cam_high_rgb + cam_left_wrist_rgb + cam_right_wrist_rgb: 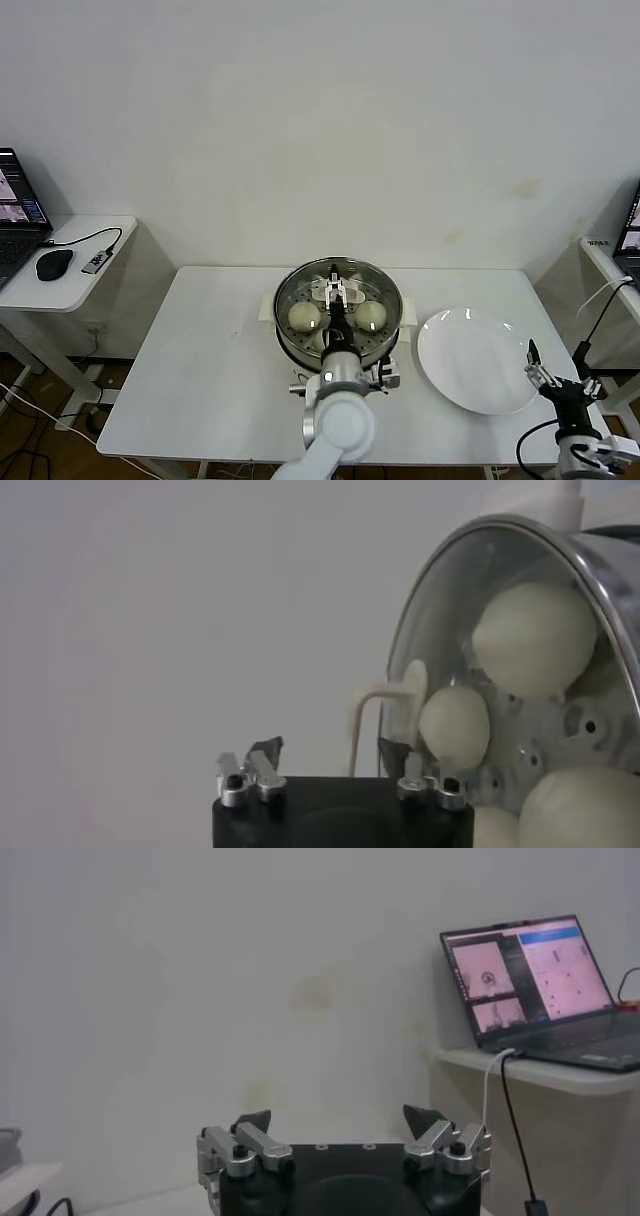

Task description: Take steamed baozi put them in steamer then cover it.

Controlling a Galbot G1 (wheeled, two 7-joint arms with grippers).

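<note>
The steamer (287, 343) stands at the table's middle with the glass cover (300, 290) lying on it. Two baozi (303, 317) (371, 316) show through the glass; my left arm hides the rest. My left gripper (338, 293) hovers over the cover's centre. In the left wrist view it (330, 750) is open, with the beige handle (400, 705) beside one fingertip and untouched. Four baozi (534, 640) (455, 725) (580, 810) show there behind the cover (440, 600). My right gripper (545, 378) (338, 1118) is open and empty at the table's right front.
An empty white plate (475, 360) lies right of the steamer. A side table (70, 260) at the left holds a laptop and a mouse (53, 264). Another table at the right carries a laptop (540, 978) and a hanging cable (600, 320).
</note>
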